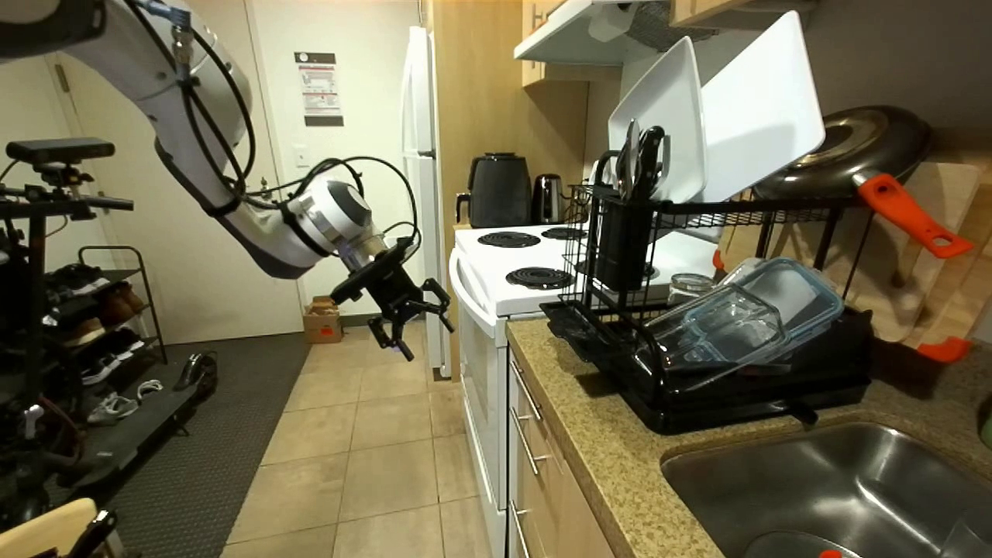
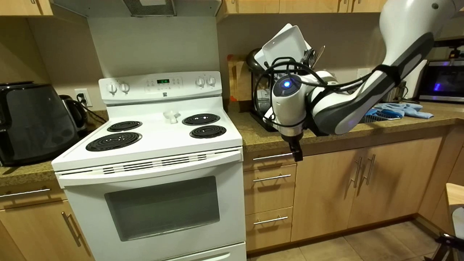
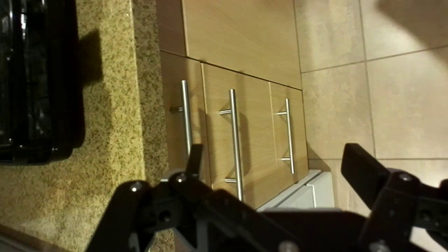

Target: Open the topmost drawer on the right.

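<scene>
— Speckled counter (image 1: 612,443) adjoins the white stove (image 2: 159,143); a black dish rack (image 1: 721,407) stands near the counter's front edge. Locate the topmost drawer (image 2: 267,164).
— Directly beneath that front edge, at the corner beside the stove. Its wood-grain front is closed, flush with the middle drawer (image 2: 269,194) below.
— Report the gripper (image 1: 428,341).
— Fingers (image 3: 362,175) spread wide, pointing downward. It hangs outside the counter's front edge, apart from the drawer's bar handle (image 3: 186,115). In the wrist view, one finger masks the lower end of that handle.
</scene>
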Robot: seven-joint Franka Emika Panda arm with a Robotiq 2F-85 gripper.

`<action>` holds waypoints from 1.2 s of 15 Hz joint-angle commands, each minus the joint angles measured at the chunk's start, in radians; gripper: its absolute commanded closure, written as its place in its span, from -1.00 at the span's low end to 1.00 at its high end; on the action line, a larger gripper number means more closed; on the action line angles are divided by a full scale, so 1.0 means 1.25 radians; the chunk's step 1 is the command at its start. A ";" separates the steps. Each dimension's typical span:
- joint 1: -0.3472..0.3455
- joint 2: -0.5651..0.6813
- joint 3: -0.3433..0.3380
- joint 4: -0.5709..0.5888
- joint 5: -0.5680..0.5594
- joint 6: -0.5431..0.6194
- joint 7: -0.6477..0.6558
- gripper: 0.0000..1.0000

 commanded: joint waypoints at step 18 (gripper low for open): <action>0.020 0.289 -0.015 0.080 -0.694 -0.205 0.624 -1.00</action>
